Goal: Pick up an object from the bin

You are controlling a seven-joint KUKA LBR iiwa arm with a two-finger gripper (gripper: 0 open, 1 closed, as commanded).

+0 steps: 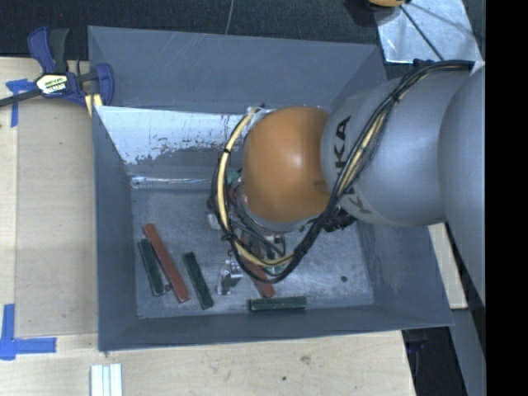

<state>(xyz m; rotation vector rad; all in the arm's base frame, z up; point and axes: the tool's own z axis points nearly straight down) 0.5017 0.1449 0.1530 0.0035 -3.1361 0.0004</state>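
Gripper [229, 279] hangs low over the floor of the bin [115, 221], front-centre, under the orange cover [280, 163] and a tangle of cables [247, 254]. Only a bit of pale metal shows below the wrist. Cannot tell how wide it is open or whether it has anything; nothing is visibly held.

Nearest things:
- reddish-brown piece [265, 289], just to the camera's right of the gripper and partly hidden under the cables. It is probably the end of a longer stick, but the view is poor there.
- dark flat bar [278, 304], just beyond that piece, lying along the front wall.
- dark green stick [198, 280], just to the camera's left of the gripper, angled, and apart from it.

Farther left, a red-brown stick [165, 262] and a second dark green stick [153, 269] lie side by side, touching or nearly so, well apart from the gripper.

Handling, as a judgement: all look like slim, stiff, light sticks lying flat on the floor, with nothing fragile among them. The low profile is the hard part, since there is little height to bite on and they may slide on the metal. Best hold is across the narrow width near mid-length. The dark flat bar sits tight to the wall, so it is awkward to straddle. The dark green stick has clear floor on both sides and looks the easier pick.
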